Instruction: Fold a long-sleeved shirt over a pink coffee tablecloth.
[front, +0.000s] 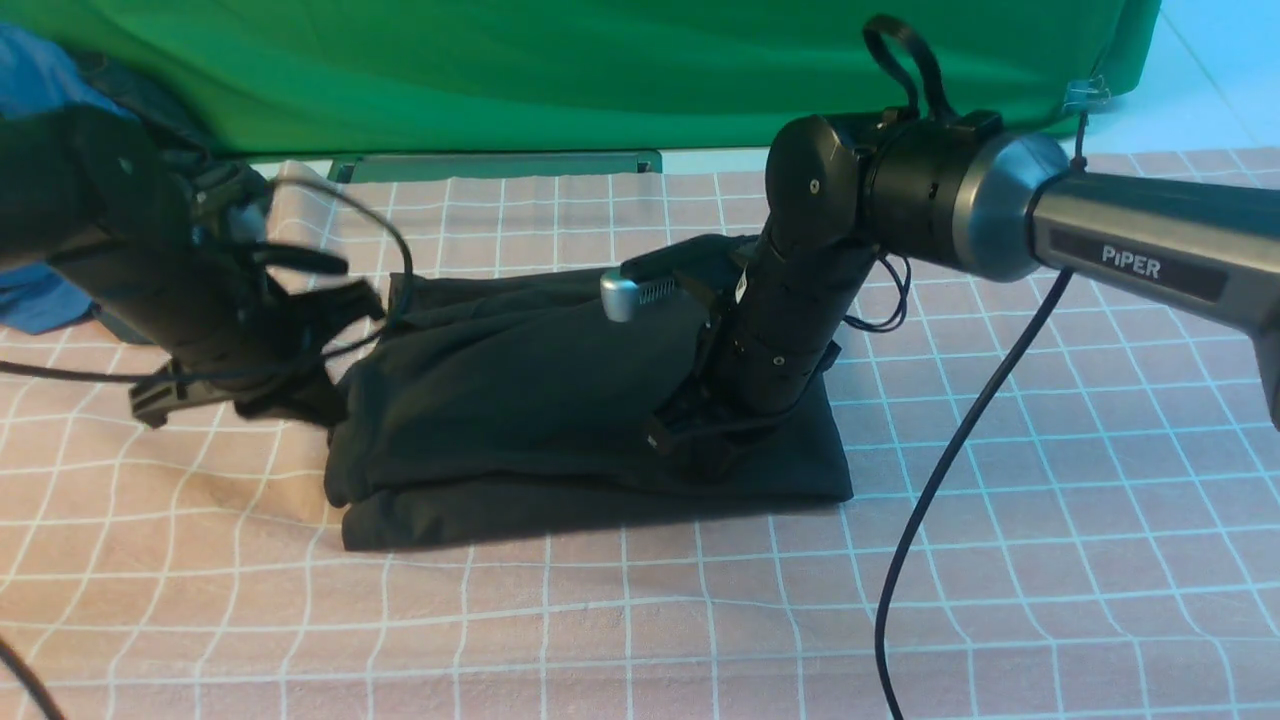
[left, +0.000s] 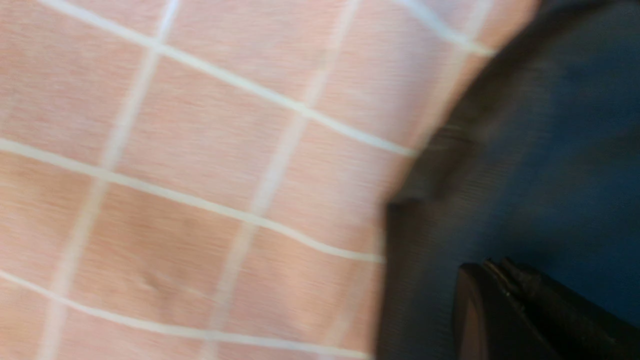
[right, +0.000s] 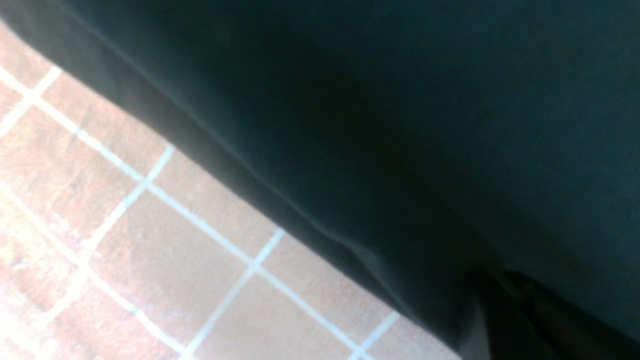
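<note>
Nearest the camera, the pink coffee tablecloth (front: 640, 620) lies fairly flat over the desk, though it ripples near the left side. On it sits the long-sleeved shirt (front: 520, 400), already a compact stack of several layers whose near edges bulge rather than lie crisp. The right end effector (front: 700, 445) presses down into the shirt's right end with its jaws closed; whether cloth is pinched between them I cannot tell. The left end effector (front: 300, 400), also closed, sits at the shirt's left edge and is blurred. If either lifts away with fabric snagged, the top layer may peel open, and a sideways drag could bunch the tablecloth. Behind hangs the green backdrop (front: 560, 70).
</note>
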